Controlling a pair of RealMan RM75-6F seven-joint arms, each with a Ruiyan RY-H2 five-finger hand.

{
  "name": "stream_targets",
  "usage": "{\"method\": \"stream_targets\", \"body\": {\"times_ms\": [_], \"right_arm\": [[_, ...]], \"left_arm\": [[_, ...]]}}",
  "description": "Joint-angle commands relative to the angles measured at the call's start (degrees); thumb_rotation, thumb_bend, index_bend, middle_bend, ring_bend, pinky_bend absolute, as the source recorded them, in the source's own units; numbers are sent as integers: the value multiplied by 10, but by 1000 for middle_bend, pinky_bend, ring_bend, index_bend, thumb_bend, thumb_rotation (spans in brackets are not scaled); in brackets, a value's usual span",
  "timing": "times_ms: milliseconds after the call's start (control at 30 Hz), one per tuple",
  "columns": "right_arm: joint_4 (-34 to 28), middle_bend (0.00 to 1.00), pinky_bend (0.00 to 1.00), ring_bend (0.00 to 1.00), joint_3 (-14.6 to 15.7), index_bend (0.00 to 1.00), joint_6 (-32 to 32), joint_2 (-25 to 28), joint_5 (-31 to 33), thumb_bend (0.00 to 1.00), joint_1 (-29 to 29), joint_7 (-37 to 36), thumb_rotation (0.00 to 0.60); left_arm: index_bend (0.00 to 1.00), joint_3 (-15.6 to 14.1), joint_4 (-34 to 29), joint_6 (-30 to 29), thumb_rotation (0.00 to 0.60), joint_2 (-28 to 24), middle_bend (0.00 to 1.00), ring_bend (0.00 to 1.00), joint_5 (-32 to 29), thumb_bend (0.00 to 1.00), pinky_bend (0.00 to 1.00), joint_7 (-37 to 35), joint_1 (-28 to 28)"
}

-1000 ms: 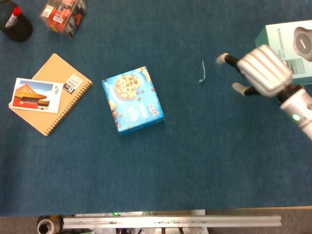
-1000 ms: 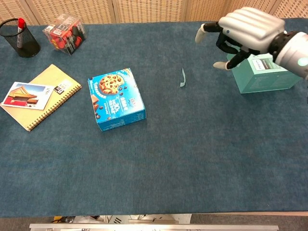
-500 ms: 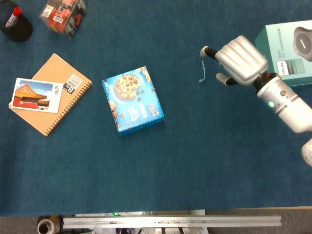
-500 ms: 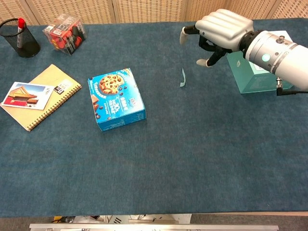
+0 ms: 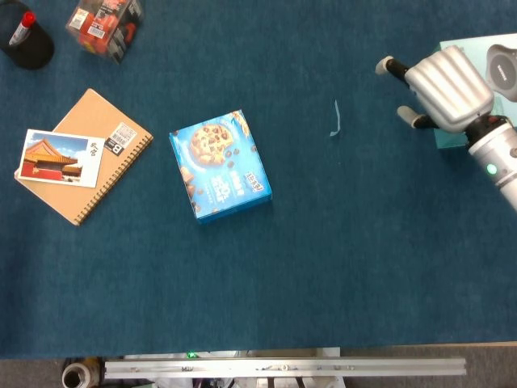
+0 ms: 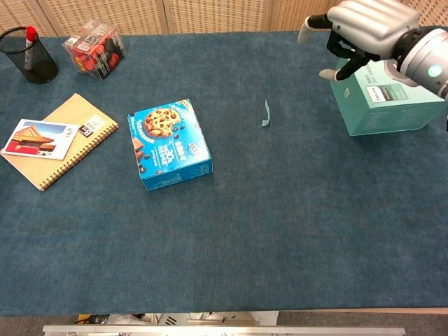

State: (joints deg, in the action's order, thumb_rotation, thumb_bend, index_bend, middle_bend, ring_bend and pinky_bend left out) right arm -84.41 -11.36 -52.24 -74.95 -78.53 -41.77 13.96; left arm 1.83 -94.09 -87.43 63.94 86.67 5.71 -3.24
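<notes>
My right hand [image 5: 444,89] hovers at the far right, over the left edge of a teal carton [image 5: 507,56]. Its fingers are spread and it holds nothing. The chest view shows the same hand [image 6: 367,24] above the carton's [image 6: 392,105] far-left corner, not plainly touching it. A small pale paper strip [image 5: 336,118] lies on the blue cloth to the hand's left, also seen in the chest view as the strip [image 6: 266,113]. A blue cookie box [image 5: 220,166] lies mid-table. My left hand appears in neither view.
A tan spiral notebook [image 5: 97,121] with a postcard [image 5: 55,158] on it lies at the left. A black pen cup [image 5: 24,40] and a clear box of red items [image 5: 105,20] stand at the far left corner.
The right hand swung left toward the paper strip half a second ago, then drew back right and away, and is now over the teal carton's edge. Nothing else moved.
</notes>
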Motion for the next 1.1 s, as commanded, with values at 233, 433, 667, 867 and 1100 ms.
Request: {"method": "stream_targets", "body": {"times_ms": [233, 433, 667, 867, 1100], "right_arm": [[55, 954, 1000, 972, 1, 413, 60, -59, 28, 298, -53, 26, 600], [108, 954, 1000, 972, 1, 430, 97, -110, 61, 301, -87, 59, 600], [166, 954, 1000, 973, 5, 448, 124, -161, 96, 266, -115, 86, 600], [205, 954, 1000, 974, 15, 463, 139, -193, 112, 254, -128, 102, 600], [238, 954, 1000, 975, 29, 464, 151, -218, 117, 254, -136, 111, 600]], "left_arm": [[145, -1, -5, -4, 600, 0, 246, 244, 0, 294, 197, 3, 3], [145, -2, -1, -9, 600, 0, 246, 244, -5, 294, 197, -6, 10], [146, -4, 9, -13, 600, 1, 246, 244, -7, 294, 197, -20, 16], [145, -5, 16, -15, 600, 3, 246, 244, -8, 293, 197, -29, 20], [145, -8, 23, -11, 600, 4, 246, 244, -9, 294, 198, -38, 23]]}}
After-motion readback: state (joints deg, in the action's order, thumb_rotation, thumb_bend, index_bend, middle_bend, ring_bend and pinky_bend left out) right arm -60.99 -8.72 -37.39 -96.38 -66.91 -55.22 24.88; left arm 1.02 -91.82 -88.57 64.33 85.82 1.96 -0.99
